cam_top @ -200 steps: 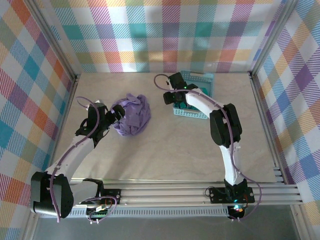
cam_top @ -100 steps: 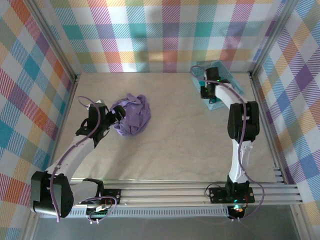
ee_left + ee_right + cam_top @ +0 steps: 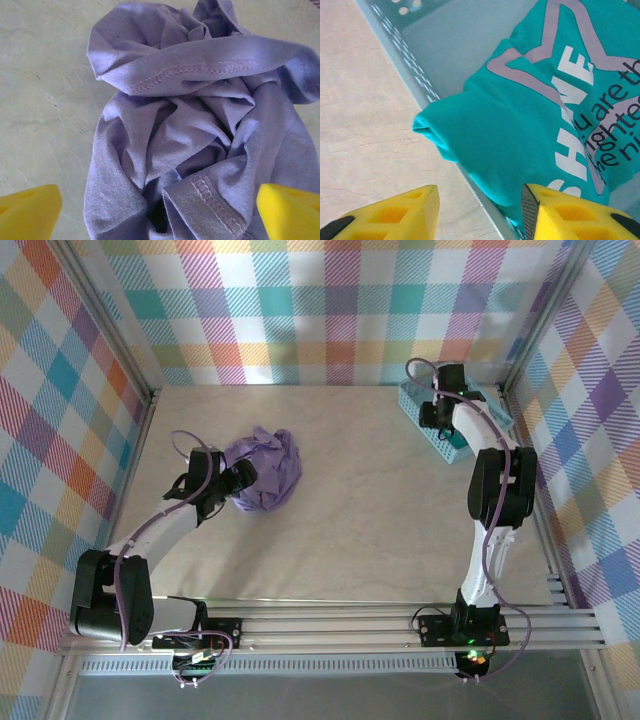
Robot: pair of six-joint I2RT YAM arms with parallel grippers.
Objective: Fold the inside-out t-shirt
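The desk (image 3: 370, 530) has a pale beige top with a faint marble pattern, and I see small cracks and veins in it in the left wrist view. Checked panels (image 3: 330, 310) in teal, orange, purple and yellow close the room on three sides, and aluminium rails (image 3: 400, 625) run along the near edge where the two arms are bolted.

The inside-out t-shirt (image 3: 268, 468) lies on the left half of the desk as a crumpled lavender heap, with its seams and stitched hems turned to the outside. The left gripper (image 3: 238, 480) is just beside this heap at its near-left edge. Its jaws are spread wide and hold nothing, with the cloth just in front of the two yellow fingertips (image 3: 30, 210).

The right arm reaches to the far right corner, where a teal basket (image 3: 412, 400) stands against the wall. The right gripper (image 3: 479, 210) is about half open over the basket's near wall — one finger over the bare desk, the other over the teal printed garment (image 3: 520, 130) inside. I see a gap beside the wall, so it grips nothing.
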